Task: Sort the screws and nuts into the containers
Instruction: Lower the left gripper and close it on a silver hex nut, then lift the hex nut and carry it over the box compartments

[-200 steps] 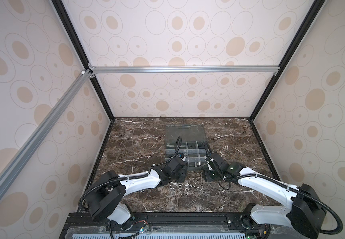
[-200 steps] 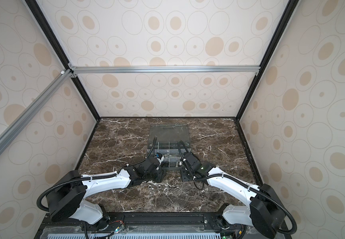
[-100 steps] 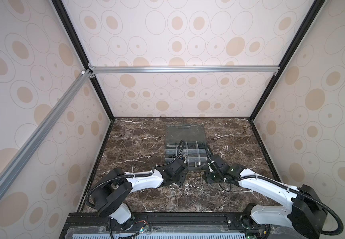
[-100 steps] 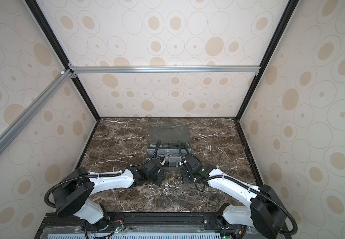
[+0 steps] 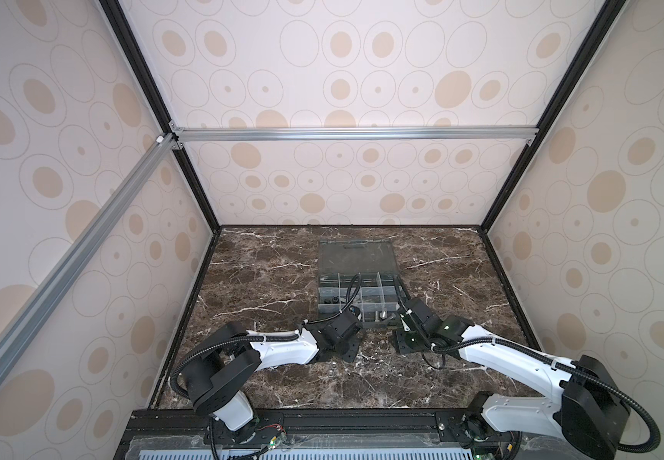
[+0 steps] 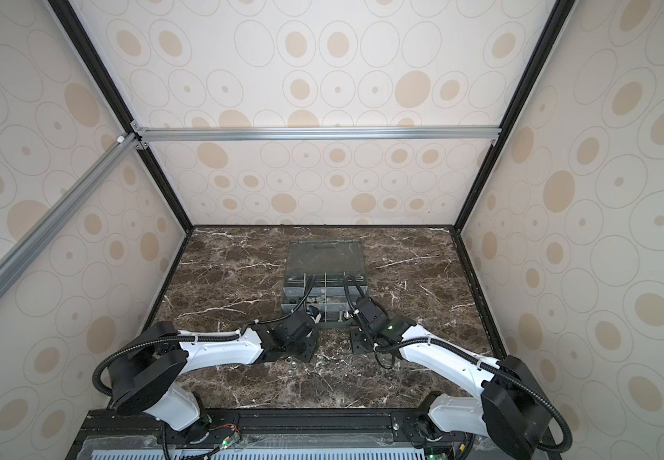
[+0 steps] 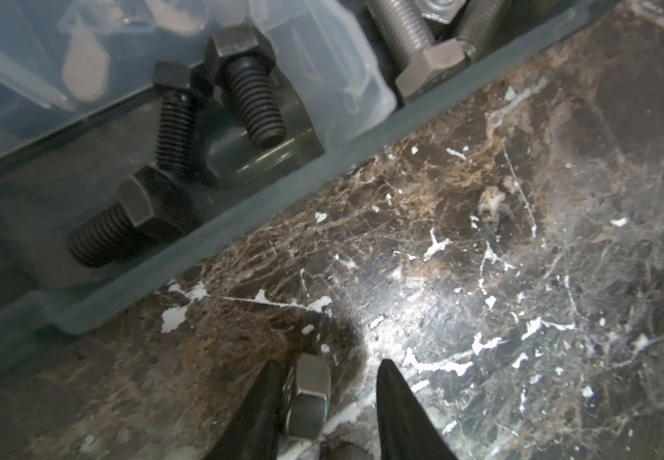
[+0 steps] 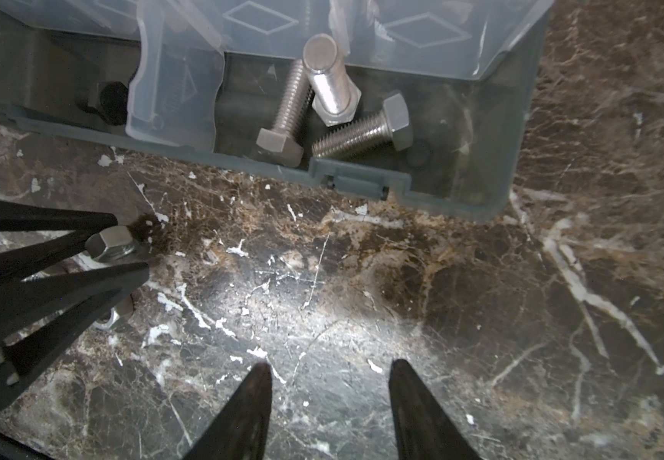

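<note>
Overhead pair; wrist close-ups sharing containers (image 7: 242, 215)

Two slim robot arms are mounted on a black rail (image 5: 342, 418). The left arm (image 5: 282, 352) and the right arm (image 5: 501, 354) each have smooth white shells set between bulky black joint housings (image 5: 589, 402). A ribbed black cable (image 5: 238, 340) loops along each arm, tied on with thin white straps (image 5: 492, 341). A small green light (image 5: 445, 327) glows on the right arm's black wrist. The left gripper (image 7: 329, 361) and the right gripper (image 8: 331, 362) each end in two matte black fingers (image 8: 421, 410) that taper to narrow points.
</note>
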Controlling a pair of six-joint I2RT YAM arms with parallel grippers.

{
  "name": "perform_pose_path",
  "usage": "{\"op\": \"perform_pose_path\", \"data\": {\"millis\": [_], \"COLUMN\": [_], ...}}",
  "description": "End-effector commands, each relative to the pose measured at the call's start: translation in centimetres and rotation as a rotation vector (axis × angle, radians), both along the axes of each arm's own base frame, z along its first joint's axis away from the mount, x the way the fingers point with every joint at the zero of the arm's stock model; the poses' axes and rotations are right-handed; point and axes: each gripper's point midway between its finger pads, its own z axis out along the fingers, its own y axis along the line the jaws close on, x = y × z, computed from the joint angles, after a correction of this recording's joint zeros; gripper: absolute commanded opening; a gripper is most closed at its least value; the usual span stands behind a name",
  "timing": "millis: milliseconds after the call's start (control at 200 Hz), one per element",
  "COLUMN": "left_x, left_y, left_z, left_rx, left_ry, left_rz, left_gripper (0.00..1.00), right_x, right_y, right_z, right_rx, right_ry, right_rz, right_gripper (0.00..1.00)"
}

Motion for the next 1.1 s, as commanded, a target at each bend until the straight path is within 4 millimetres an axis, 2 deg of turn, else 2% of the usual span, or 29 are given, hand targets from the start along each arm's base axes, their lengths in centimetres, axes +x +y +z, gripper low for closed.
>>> {"op": "perform_pose_path", "data": {"millis": [0,200,445,570,690,780,955,1095], "left_x": [0.4,0.7,0.8,1.1,1.7,2.7,6.3,9.8], "left_y": [-0.4,-0.3,-0.6,-0.8,-2.0,-3.4,-6.3,-7.7], "left_z": [0.4,0.3,0.5,1.0,3.1,5.9,11.0,13.0], "left_rx": [0.021,0.037,0.022,0.009,-0.059,-0.133,-0.262,-0.299], "left_ry": [-0.019,-0.028,-0.033,-0.043,-0.071,-0.123,-0.213,-0.249], "left_rz": [0.004,0.017,0.022,0.026,0.028,0.026,0.055,0.075], "left_gripper": [0.36,0.27,0.11,0.09,0.08,0.08,0.08,0.09], "right_x": [-0.4,-0.4,-0.5,-0.6,-0.5,-0.5,-0.6,-0.8], "right_y": [-0.4,-0.5,-0.8,-1.0,-1.0,-1.0,-1.4,-1.7], "right_z": [-0.5,-0.5,-0.4,-0.4,-0.1,0.1,0.7,0.9], "right_rx": [-0.012,-0.013,-0.015,-0.018,-0.015,-0.014,-0.024,-0.025], "right_ry": [0.016,0.013,0.008,0.005,-0.003,-0.007,-0.02,-0.025], "right_rz": [-0.016,-0.019,-0.023,-0.024,-0.026,-0.026,-0.027,-0.031], "right_gripper": [0.52,0.52,0.52,0.52,0.52,0.52,0.52,0.52]}}
